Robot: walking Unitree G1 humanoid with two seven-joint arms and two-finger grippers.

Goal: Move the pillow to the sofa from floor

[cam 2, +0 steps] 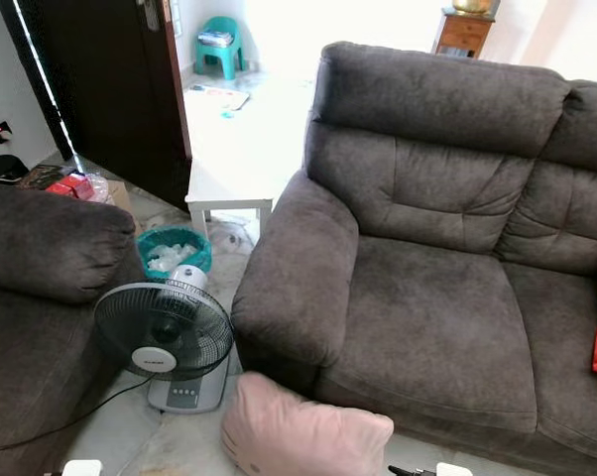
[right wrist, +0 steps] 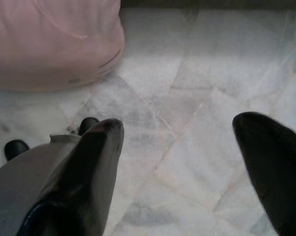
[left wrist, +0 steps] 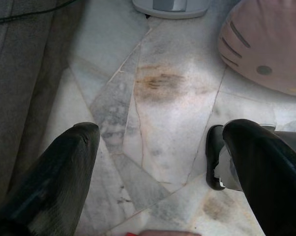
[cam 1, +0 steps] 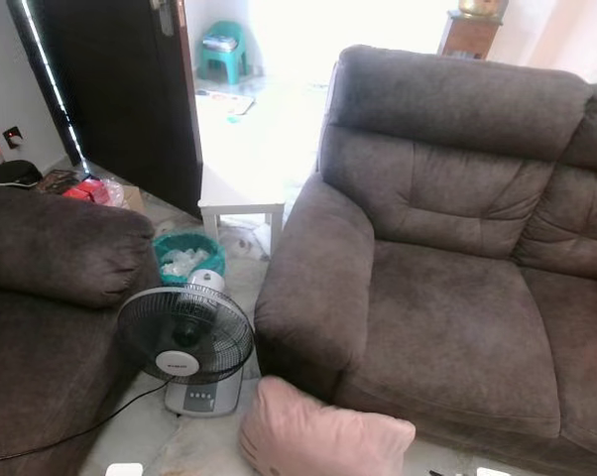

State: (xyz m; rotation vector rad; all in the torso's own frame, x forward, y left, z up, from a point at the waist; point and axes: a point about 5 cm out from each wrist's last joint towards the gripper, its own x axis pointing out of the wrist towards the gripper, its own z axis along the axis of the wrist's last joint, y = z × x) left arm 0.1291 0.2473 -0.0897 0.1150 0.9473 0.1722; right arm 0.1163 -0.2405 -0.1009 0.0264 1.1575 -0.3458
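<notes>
The soft pink square pillow (cam 1: 323, 436) lies on the pale marble floor (left wrist: 162, 123), leaning against the front of the dark grey fabric sofa (cam 1: 447, 297), ahead of both hands. The left hand (left wrist: 158, 147) and right hand (right wrist: 177, 142) hover over the floor, fingers spread wide, holding nothing.

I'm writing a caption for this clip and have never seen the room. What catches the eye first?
A pink pillow lies on the marble floor, leaning against the front of the big grey sofa. Just to its left stands a black table fan, between the sofa and a second dark sofa. Both claws hang open above the floor near the pillow.
</notes>
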